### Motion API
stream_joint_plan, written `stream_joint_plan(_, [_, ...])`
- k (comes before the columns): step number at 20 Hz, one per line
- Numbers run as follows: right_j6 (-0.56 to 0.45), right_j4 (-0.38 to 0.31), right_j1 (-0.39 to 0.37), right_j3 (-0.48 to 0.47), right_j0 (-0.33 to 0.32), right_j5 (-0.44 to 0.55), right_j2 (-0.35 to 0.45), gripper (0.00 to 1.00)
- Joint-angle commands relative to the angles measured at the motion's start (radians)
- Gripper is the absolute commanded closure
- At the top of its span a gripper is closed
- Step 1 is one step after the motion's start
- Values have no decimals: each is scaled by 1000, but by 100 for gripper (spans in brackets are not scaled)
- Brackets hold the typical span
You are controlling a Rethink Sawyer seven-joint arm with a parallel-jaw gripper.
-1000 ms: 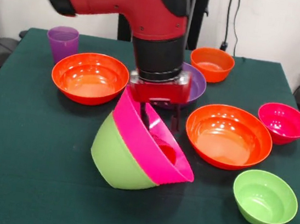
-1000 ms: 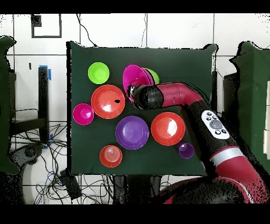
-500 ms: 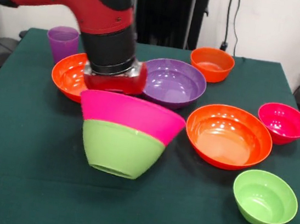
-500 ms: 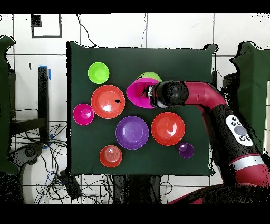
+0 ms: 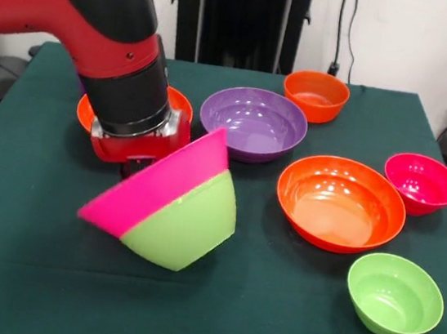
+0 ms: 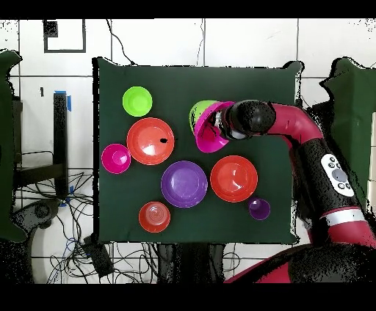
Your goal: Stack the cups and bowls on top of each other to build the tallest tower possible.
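Bright even light; glare on orange bowl (image 5: pixel 340 202); soft shadows.

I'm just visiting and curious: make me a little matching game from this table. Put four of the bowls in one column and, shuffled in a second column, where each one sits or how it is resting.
Things:
1. hot pink and lime green nested pair
2. purple bowl
3. small lime green bowl
4. small hot pink bowl

Places or states, as the front view shows them:
A. upright at the right edge of the table
B. tipped on its side under the arm
C. upright in the near right corner
D. upright in the middle, toward the far side

Pairs: 1-B, 2-D, 3-C, 4-A
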Motion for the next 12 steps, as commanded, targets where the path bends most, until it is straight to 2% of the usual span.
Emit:
stream_joint_plan(1, [-340, -41, 85, -84, 33, 41, 41, 0])
stream_joint_plan(7, [-329, -54, 84, -74, 74, 6, 63, 0])
stream_joint_plan(10, [-353, -55, 104, -66, 79, -32, 97, 0])
stream_joint_plan(12, [-375, -48, 115, -69, 89, -23, 120, 0])
